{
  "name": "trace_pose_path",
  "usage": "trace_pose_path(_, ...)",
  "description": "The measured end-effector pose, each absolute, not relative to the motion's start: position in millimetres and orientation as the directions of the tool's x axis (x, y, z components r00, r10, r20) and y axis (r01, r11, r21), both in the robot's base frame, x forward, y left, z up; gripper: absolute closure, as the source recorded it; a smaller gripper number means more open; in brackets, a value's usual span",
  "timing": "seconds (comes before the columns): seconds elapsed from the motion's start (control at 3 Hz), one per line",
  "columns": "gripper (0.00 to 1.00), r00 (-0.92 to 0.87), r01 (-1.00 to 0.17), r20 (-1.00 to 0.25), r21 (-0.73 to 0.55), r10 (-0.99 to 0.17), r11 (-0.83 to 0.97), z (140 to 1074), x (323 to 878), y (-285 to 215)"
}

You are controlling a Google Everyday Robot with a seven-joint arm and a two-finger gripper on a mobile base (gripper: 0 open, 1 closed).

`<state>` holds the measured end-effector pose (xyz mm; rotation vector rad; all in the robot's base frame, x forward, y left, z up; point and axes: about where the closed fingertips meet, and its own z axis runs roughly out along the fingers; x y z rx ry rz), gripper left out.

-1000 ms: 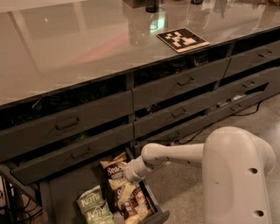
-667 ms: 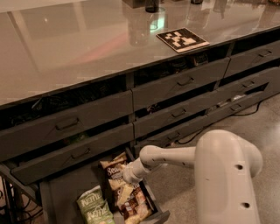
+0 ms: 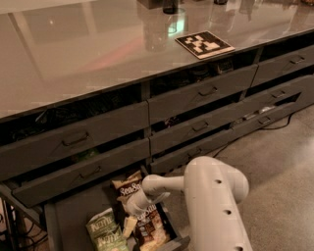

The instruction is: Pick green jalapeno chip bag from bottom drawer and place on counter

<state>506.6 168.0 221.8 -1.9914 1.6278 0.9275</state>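
Note:
The bottom drawer stands pulled open at the lower left. Two light-green jalapeno chip bags with white "Kettle" lettering lie in it, one partly over the other. Brown-and-cream "Sea Salt" bags lie to their right. My gripper reaches down into the drawer from the white arm, between the green bags and the Sea Salt bags, its tip beside the right edge of the green bags. The counter spans the top of the view with the black-and-white tag.
Several shallower grey drawers with bar handles sit partly open under the counter. Dark objects stand at the counter's far edge. My white arm housing fills the lower middle. Cables lie on the floor at right.
My arm housing has shifted left and lower in view, and the gripper has sunk a little deeper into the drawer toward the green bags. The bags have not moved.

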Motion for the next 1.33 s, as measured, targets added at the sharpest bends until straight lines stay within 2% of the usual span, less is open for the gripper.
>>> trace_pose_path(0.67, 0.0, 0.117, -0.922, -0.727, 0.173, -0.676, -0.346, 164.7, 470.5, 188.5)
trace_pose_path(1.33, 0.0, 0.194, -0.927, -0.707, 0.094, -0.68, -0.363, 177.9, 458.7, 189.2)
